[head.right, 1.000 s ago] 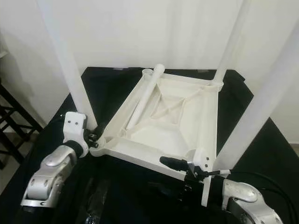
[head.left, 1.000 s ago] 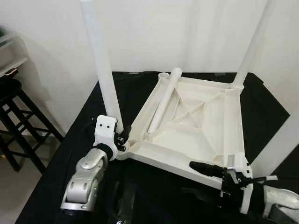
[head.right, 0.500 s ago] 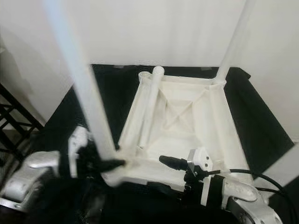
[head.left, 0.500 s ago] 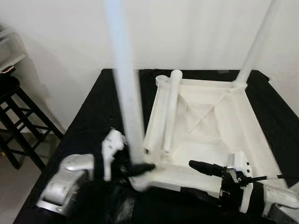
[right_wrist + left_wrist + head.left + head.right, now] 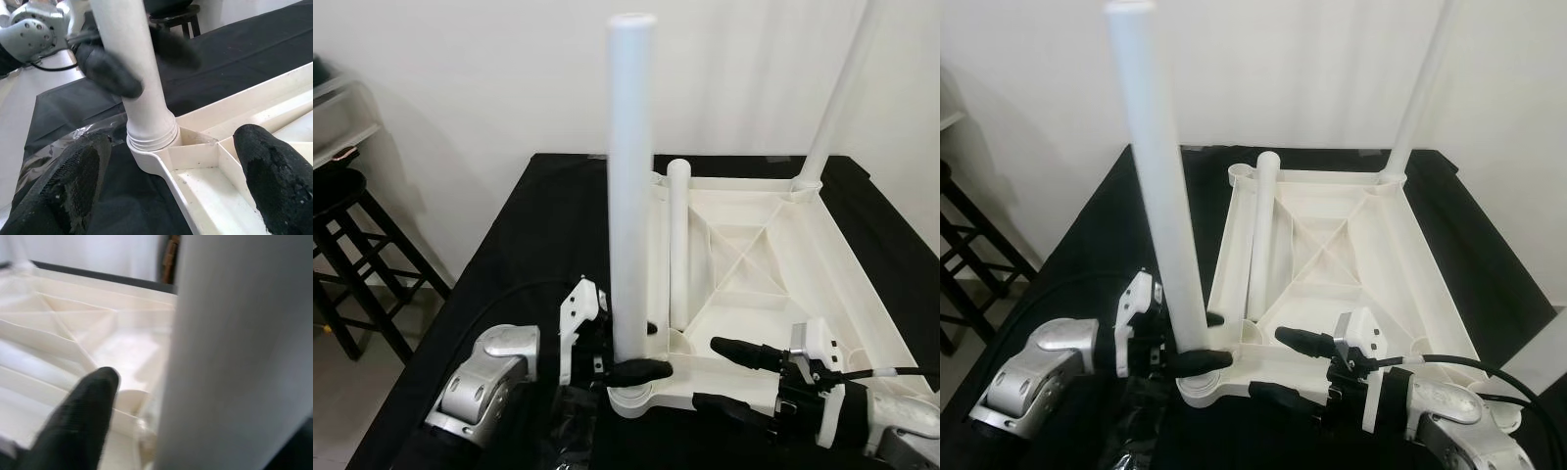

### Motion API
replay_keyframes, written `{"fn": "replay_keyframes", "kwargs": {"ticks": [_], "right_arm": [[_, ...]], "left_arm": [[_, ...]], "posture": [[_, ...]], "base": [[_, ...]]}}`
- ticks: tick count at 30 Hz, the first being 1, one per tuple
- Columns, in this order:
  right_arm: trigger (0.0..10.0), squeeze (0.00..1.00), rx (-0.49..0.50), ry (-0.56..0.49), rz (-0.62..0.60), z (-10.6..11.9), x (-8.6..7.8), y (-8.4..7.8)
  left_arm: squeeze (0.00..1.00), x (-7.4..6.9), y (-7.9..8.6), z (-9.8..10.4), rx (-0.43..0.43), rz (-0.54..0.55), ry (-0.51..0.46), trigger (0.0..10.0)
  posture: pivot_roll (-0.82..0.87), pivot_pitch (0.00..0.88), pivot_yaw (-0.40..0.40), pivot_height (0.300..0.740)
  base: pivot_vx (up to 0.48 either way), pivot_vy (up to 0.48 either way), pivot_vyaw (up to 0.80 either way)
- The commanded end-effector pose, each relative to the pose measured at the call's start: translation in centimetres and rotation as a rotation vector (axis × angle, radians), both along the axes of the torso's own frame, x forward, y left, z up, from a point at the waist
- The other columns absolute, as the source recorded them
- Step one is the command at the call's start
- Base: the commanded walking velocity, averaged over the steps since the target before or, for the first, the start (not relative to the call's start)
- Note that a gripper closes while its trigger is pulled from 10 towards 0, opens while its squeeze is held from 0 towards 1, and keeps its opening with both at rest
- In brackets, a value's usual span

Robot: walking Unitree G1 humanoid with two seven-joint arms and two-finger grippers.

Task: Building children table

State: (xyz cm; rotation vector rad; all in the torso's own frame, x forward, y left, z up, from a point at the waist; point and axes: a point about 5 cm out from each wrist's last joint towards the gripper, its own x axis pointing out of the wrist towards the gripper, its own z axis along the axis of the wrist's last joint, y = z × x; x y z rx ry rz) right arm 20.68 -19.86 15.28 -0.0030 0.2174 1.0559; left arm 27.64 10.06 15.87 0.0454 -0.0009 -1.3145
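Black cloth (image 5: 524,225) covers the bench, where the upturned white tabletop (image 5: 822,259) lies with a loose leg (image 5: 679,245) inside. At its near left corner the left gripper (image 5: 631,357) has its fingers open around the upright leg (image 5: 630,196). The right wrist view reveals threads (image 5: 152,138) at that leg's socket. The right gripper (image 5: 729,377) straddles the near edge, fingers apart, gripping nothing. No writing is legible.

Left gripper (image 5: 1197,343) fingers stand open around upright leg (image 5: 1159,186) on tabletop (image 5: 1351,255).
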Motion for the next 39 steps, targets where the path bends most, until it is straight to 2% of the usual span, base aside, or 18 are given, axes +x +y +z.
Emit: {"fn": "replay_keyframes", "kwargs": {"ticks": [1,2,3,4,6,8,11,13,16,18,19,21,24,27,28,30,31,39], "right_arm": [[10.0,0.00,0.009,0.000,0.001,0.2,-0.1,0.0],[10.0,0.00,0.010,0.000,0.000,0.2,-0.1,0.0],[10.0,0.00,0.010,0.000,0.000,0.2,-0.1,0.0],[10.0,0.00,0.010,0.001,0.000,0.2,-0.1,0.0],[10.0,0.00,0.010,0.001,0.000,0.2,-0.1,0.0],[10.0,0.00,0.010,0.002,0.000,0.2,-0.1,0.0],[10.0,0.00,0.010,0.003,0.000,0.2,-0.1,0.0],[10.0,0.00,0.009,0.006,0.000,0.2,-0.1,-0.1],[10.0,0.00,0.009,0.007,0.000,0.2,-0.1,-0.1],[10.0,0.00,0.008,0.009,0.001,0.1,0.0,-0.1],[10.0,0.00,0.008,0.009,0.001,0.1,0.0,-0.1],[10.0,0.00,0.008,0.010,0.002,0.1,0.0,-0.1],[10.0,0.00,0.009,0.010,0.001,0.1,0.0,0.0],[10.0,0.00,0.010,0.010,0.001,0.0,0.0,0.0],[10.0,0.00,0.010,0.009,0.000,0.0,0.0,0.0],[10.0,0.00,0.010,0.008,-0.001,0.0,0.0,0.0],[10.0,0.00,0.010,0.007,-0.002,0.0,0.0,0.0],[10.0,0.00,0.009,0.013,0.001,0.0,-0.1,-0.1]], "left_arm": [[1.00,1.0,0.9,0.3,-0.019,0.150,-0.022,10.0],[1.00,1.3,1.3,0.5,-0.017,0.221,-0.040,10.0],[1.00,1.3,1.3,0.5,-0.017,0.221,-0.040,10.0],[0.00,1.5,1.7,0.6,-0.012,0.280,-0.055,10.0],[0.00,1.5,1.7,0.6,-0.012,0.280,-0.055,10.0],[0.00,1.5,2.5,0.6,0.020,0.420,-0.071,10.0],[0.00,1.3,2.8,0.6,0.043,0.495,-0.080,10.0],[0.00,0.4,2.8,0.2,0.085,0.610,-0.072,10.0],[0.00,0.0,2.7,0.0,0.097,0.646,-0.064,10.0],[0.00,-0.2,2.5,-0.4,0.138,0.756,-0.045,10.0],[0.00,-0.2,2.5,-0.4,0.138,0.756,-0.045,10.0],[0.00,0.0,2.2,-0.6,0.194,0.866,-0.052,10.0],[0.00,0.4,2.3,-0.7,0.242,0.960,-0.082,10.0],[0.00,0.4,2.5,-0.8,0.260,0.988,-0.089,9.5],[0.00,0.4,2.6,-0.9,0.270,1.009,-0.090,0.4],[0.00,0.3,2.7,-0.9,0.276,1.025,-0.088,0.4],[0.00,0.3,2.8,-0.8,0.272,1.043,-0.087,0.0],[0.00,0.3,2.5,-0.6,0.237,1.074,-0.066,0.0]], "posture": [[-0.07,0.052,0.016,0.740],[-0.07,0.053,0.016,0.740],[-0.07,0.053,0.016,0.740],[-0.06,0.053,0.017,0.740],[-0.06,0.053,0.017,0.740],[-0.06,0.055,0.015,0.740],[-0.06,0.055,0.015,0.740],[-0.05,0.053,0.015,0.740],[-0.05,0.053,0.015,0.740],[-0.05,0.050,0.015,0.740],[-0.05,0.050,0.015,0.740],[-0.05,0.047,0.015,0.740],[-0.05,0.040,0.021,0.740],[-0.05,0.040,0.025,0.740],[-0.05,0.040,0.025,0.740],[-0.05,0.037,0.025,0.740],[-0.05,0.037,0.025,0.740],[-0.05,0.034,0.022,0.740]], "base": [[0.000,0.000,0.00],[0.000,0.000,0.00],[0.000,0.000,0.00],[0.000,0.000,0.00],[0.000,0.000,0.00],[0.000,0.000,0.00],[0.000,0.000,0.00],[0.000,0.000,0.00],[0.000,0.000,0.00],[0.000,0.000,0.00],[0.000,0.000,0.00],[0.000,0.000,0.00],[0.000,0.000,0.00],[0.000,0.000,0.00],[0.000,0.000,0.00],[0.000,0.000,0.00],[0.000,0.000,0.00],[0.000,0.000,0.00]]}}
